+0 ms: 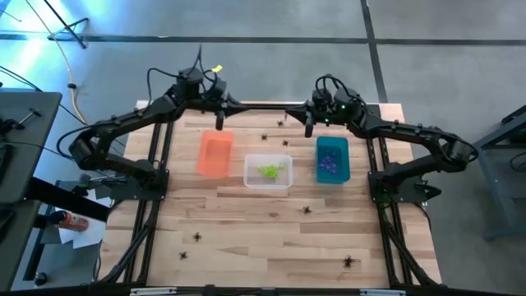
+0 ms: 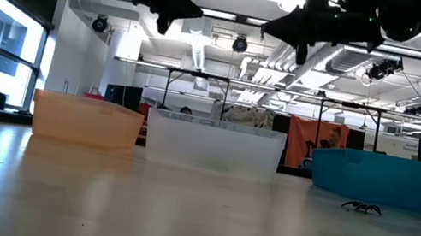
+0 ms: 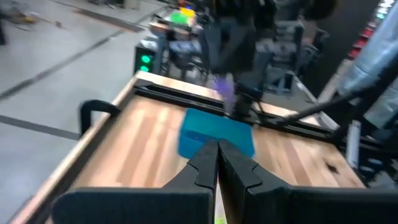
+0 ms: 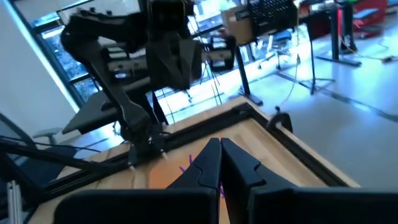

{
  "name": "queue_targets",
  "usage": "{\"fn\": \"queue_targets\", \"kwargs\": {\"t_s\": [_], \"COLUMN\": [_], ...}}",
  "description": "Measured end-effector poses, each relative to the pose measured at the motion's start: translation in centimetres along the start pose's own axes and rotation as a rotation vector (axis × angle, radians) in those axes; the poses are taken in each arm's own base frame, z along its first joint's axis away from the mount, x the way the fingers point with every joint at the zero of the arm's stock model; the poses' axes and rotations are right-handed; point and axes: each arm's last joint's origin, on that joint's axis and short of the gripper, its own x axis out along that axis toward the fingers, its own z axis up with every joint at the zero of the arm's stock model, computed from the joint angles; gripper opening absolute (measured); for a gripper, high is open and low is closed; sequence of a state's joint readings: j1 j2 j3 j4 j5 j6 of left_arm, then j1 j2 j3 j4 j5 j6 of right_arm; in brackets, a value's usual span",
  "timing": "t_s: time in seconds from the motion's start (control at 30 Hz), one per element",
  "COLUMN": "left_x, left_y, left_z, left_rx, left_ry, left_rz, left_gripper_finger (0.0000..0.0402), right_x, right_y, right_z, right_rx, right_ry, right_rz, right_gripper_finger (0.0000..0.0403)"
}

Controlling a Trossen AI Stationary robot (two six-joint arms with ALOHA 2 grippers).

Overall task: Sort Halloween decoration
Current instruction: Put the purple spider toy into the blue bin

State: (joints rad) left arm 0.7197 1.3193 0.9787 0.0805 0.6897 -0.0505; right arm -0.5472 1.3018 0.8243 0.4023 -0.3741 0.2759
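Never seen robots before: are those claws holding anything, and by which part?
The right gripper pinches a purple trinket; which part is unclear. The left gripper is shut, contents untellable.

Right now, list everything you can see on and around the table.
orange bin: one, orange, back left of the table.
clear bin: one, clear, middle, between the other two.
teal bin: one, teal, back right.
green trinkets: a small cluster, lime green, inside the clear bin.
purple trinkets: a few, purple, inside the teal bin.
black trinkets: several, black, scattered loose on the table.
left tool: one, dark, shut, behind the orange bin.
right tool: one, dark, shut, beside the teal bin's back corner.
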Motion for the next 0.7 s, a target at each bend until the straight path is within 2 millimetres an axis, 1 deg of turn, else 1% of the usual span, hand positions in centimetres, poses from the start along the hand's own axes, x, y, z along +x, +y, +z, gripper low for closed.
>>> {"fn": "queue_targets", "kwargs": {"t_s": [0.13,0.33,0.43,0.53,0.63,0.7], "left_x": [0.9,0.8,0.6,0.6,0.6,0.6], "left_y": [-0.4,-0.3,0.0,0.1,0.1,0.1], "left_z": [-0.4,-0.4,-0.4,-0.4,-0.4,-0.4], "left_rx": [-0.007,-0.014,-0.035,-0.035,-0.034,-0.032], "left_ry": [0.022,0.019,0.017,0.016,0.015,0.014], "left_rz": [-0.027,-0.023,-0.011,-0.009,-0.009,-0.009], "left_gripper_finger": [0.0000,0.0000,0.0000,0.0000,0.0000,0.0000], "right_x": [0.0,0.0,-0.2,-1.3,-2.9,-4.4], "right_y": [0.2,0.0,-0.1,-0.2,0.1,0.3], "right_z": [0.5,0.0,-0.9,-1.7,-3.0,-3.8], "right_rx": [-0.024,0.001,0.037,0.073,0.112,0.131], "right_ry": [-0.008,0.046,0.143,0.276,0.453,0.557], "right_rz": [0.029,0.017,-0.003,-0.042,-0.105,-0.174], "right_gripper_finger": [0.0000,0.0000,0.0000,0.0000,0.0000,0.0000]}}
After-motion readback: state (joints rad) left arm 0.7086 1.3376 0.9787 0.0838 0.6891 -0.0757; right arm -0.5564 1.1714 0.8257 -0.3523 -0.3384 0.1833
